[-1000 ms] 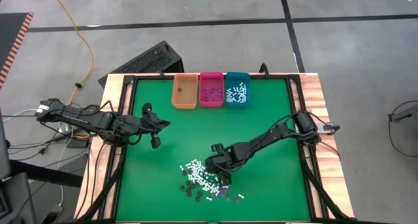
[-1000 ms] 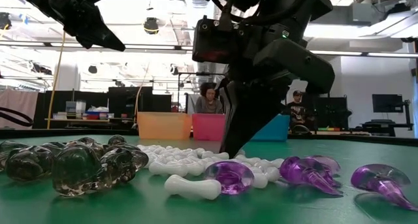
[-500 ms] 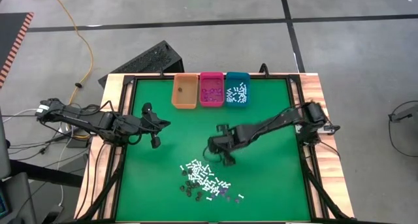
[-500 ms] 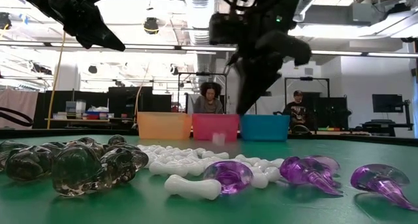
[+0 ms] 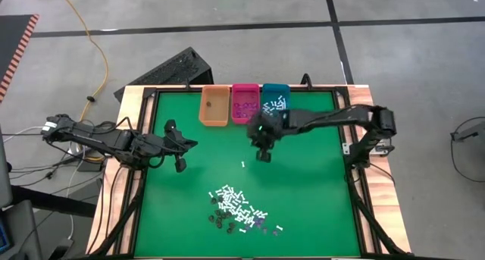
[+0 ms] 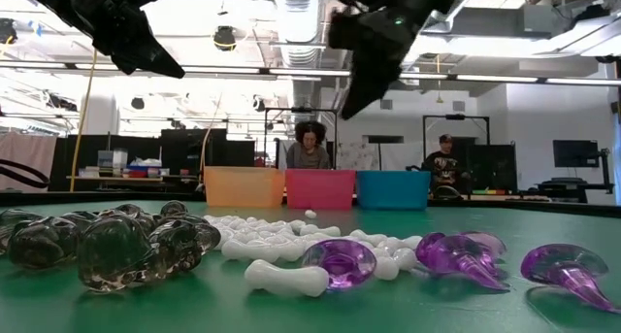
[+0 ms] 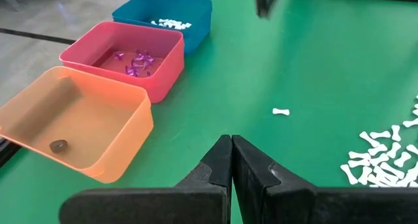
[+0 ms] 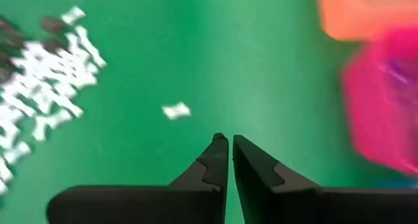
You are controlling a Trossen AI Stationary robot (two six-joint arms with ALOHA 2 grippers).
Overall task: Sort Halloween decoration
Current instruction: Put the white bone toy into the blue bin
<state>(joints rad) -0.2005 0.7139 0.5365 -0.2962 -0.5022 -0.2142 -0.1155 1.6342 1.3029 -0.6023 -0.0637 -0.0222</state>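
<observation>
Right gripper (image 5: 262, 155): you see its fingers a sliver apart, gripping nothing, raised near the bins.
Hidden: bin contents blurred in its wrist view.
Loose white bone-shaped plastic piece (image 5: 242, 164): on the green mat just beside it.
Mixed heap of white, purple and dark plastic pieces (image 5: 239, 211): well apart, toward the front edge.
Left gripper (image 7: 230, 164): closed, empty, waiting at the left.

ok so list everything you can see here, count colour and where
orange bin: one, orange, far edge of the mat, one dark piece inside
pink bin: one, pink, middle of the row, purple bits inside
teal bin: one, teal, right of the pink one, white bones inside
pile of decorations: dozens, white, purple and dark, near edge of the mat
lone white bone: one, white, on the mat between pile and bins
people: two, in the room behind the table
left gripper: one, dark, shut, waiting over the mat's left side
right gripper: one, dark, nearly closed, empty, above the mat near the bins
</observation>
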